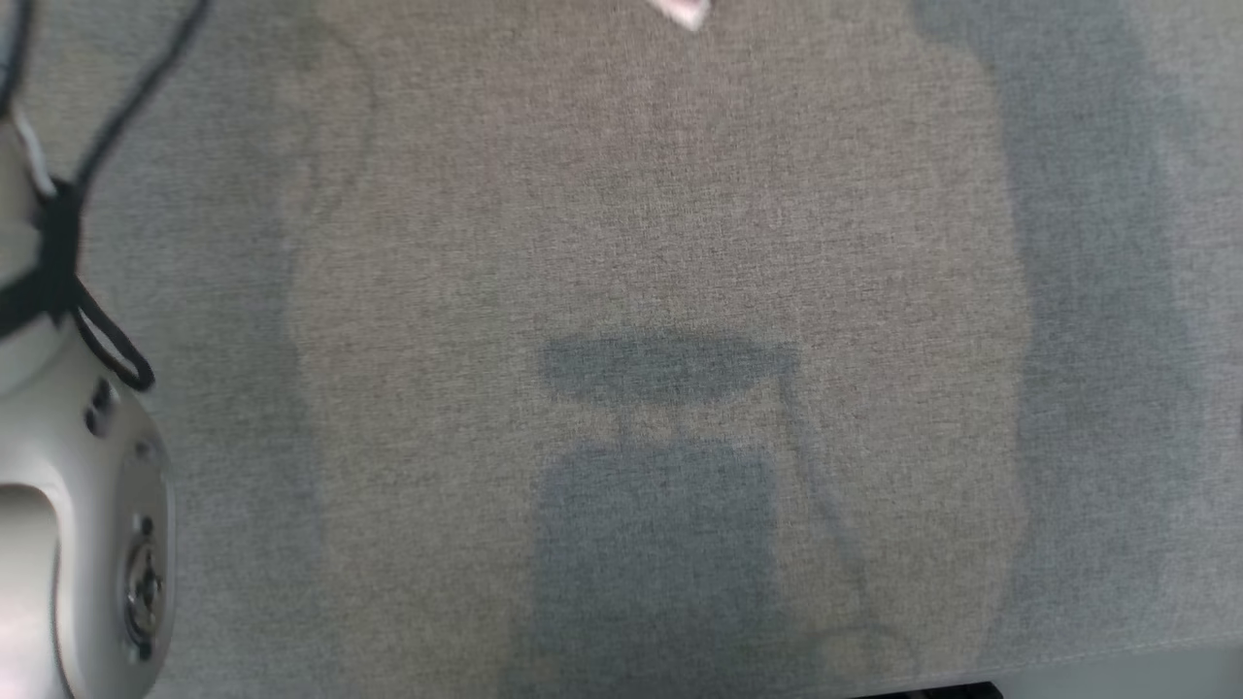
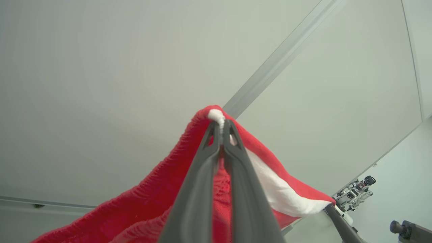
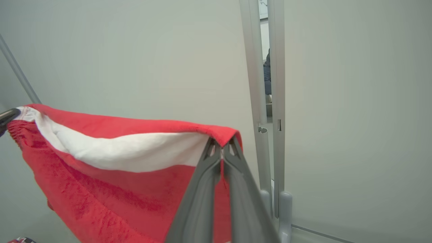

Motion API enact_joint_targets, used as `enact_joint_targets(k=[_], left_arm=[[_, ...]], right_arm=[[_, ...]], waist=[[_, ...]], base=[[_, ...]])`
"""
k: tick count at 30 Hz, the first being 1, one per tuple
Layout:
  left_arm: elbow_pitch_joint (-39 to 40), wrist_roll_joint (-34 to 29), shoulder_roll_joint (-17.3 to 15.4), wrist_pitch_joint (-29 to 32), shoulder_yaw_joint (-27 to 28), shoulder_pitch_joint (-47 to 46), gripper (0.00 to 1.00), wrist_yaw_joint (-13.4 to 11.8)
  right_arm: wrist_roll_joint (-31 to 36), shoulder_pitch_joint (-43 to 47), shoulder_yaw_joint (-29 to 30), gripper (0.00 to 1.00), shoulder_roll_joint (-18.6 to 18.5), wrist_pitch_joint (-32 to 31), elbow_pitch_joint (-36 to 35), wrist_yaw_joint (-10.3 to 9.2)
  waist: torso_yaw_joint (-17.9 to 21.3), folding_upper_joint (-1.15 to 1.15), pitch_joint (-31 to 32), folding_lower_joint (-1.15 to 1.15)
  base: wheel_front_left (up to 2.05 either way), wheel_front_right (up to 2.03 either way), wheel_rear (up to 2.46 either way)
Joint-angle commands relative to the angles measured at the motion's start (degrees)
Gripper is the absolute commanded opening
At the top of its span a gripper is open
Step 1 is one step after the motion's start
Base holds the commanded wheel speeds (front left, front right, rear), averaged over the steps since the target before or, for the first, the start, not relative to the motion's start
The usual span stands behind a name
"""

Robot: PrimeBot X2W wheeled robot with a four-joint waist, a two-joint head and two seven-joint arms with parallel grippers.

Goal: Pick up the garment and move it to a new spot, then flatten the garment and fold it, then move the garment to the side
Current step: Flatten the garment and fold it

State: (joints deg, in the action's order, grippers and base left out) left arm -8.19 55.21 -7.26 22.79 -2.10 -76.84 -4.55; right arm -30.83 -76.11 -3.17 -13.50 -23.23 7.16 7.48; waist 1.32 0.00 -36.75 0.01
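Pale walls point(image 2: 101, 67) behind; left gripper point(image 2: 221, 126) and right gripper point(image 3: 221, 145) each pinch red garment point(image 3: 101, 192)

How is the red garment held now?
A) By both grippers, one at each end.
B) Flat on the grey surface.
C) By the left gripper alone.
A: the left gripper and the right gripper each have jaws shut on the garment's top edge, which stretches between them.

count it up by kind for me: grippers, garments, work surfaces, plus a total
grippers: 2, the left gripper and the right gripper, each shut on the cloth
garments: 1, the red and white garment hanging between them
work surfaces: 1, the grey fabric work surface
total: 4
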Motion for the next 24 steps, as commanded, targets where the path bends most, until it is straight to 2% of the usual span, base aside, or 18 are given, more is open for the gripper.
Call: enact_joint_targets(k=[1, 5, 9, 10, 16, 20, 24], left_arm=[[-0.9, 0.95, 0.42, -2.73, 1.65, -4.35, 0.0, 0.76], [-2.36, 4.48, 2.0, -7.41, 5.0, -8.07, 0.0, 2.93], [-3.61, 4.26, 2.01, -10.64, 5.65, -5.34, 0.0, 6.08], [-3.61, 4.26, 2.01, -10.64, 5.65, -5.34, 0.0, 6.08], [-3.11, 5.02, 2.59, -14.1, 5.31, 5.23, 0.0, 9.81], [-0.33, 6.15, 3.16, -15.03, 4.24, 15.25, 0.0, 10.72], [3.2, 5.75, 3.35, -15.43, 2.49, 26.25, 0.0, 11.19]], right_arm=[[3.13, -4.87, 0.26, 0.0, 0.06, 5.19, 1.91, 0.01], [8.11, -10.05, -2.79, 0.0, -1.56, 15.02, 4.99, -0.01], [7.36, -10.18, -6.05, 0.0, -3.77, 19.07, 6.71, -0.01], [7.36, -10.18, -6.05, 0.0, -3.77, 19.07, 6.71, -0.01], [3.1, -2.64, -9.81, 0.0, -9.12, 18.73, 4.98, -0.02], [-0.99, 6.37, -10.64, 0.0, -12.62, 15.23, 1.31, -0.03], [-4.01, 17.52, -8.94, 0.0, -15.64, 10.74, -4.0, -0.04]], waist=[[2.19, 0.0, -5.43, -0.01], [1.91, 0.0, -5.78, -0.01], [1.15, 0.0, -5.72, -0.01], [1.15, 0.0, -5.72, -0.01], [-0.08, 0.0, -4.98, -0.01], [-1.05, 0.0, -2.85, -0.01], [-1.88, 0.0, 0.34, -0.01]], base=[[0.0, 0.0, 0.0], [0.0, 0.0, 0.0], [0.0, 0.0, 0.0], [0.0, 0.0, 0.0], [0.0, 0.0, 0.0], [0.0, 0.0, 0.0], [0.0, 0.0, 0.0]])
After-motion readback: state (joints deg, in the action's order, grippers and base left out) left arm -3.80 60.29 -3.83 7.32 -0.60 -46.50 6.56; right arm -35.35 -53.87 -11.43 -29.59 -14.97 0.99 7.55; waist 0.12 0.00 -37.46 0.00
